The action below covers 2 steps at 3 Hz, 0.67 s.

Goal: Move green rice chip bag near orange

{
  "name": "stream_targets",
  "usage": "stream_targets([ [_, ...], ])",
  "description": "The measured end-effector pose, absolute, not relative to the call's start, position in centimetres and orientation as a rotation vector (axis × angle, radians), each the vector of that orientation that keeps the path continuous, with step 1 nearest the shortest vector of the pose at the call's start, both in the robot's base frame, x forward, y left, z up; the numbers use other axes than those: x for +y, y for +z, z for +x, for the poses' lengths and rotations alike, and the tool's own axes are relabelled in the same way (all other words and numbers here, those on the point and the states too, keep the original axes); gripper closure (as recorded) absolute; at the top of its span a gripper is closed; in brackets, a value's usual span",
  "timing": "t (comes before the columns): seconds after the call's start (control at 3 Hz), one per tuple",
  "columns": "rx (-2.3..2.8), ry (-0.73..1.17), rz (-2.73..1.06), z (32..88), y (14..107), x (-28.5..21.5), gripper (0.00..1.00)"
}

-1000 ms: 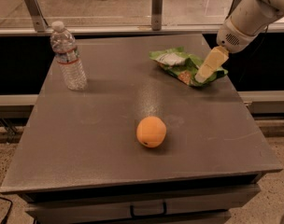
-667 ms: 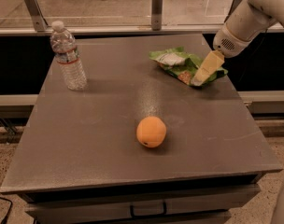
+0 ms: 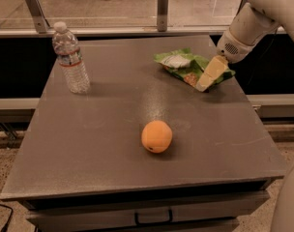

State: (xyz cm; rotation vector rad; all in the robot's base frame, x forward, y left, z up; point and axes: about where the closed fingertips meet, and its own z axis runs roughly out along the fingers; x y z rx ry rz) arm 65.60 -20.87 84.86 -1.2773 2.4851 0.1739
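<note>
your gripper [image 3: 208, 79] sits low over the far right part of the grey table [image 3: 89, 129], pressed against the right end of the green rice chip bag [image 3: 182, 64], and from here you cannot tell whether the claw is open, closed or already gripping the bag. the bag lies crumpled and flat near the table's back right corner, well apart from the orange [image 3: 156, 136], which rests nearer the front middle. a water bottle [image 3: 71, 59] stands upright at the back left.
</note>
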Motion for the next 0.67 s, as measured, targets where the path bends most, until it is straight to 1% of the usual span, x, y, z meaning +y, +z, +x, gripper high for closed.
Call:
stream_targets([
  [0.33, 2.492, 0.189, -1.296, 64.7, 85.3, -20.7, 0.47],
  [0.67, 2.475, 0.197, -1.328, 63.3, 86.3, -20.3, 0.70],
])
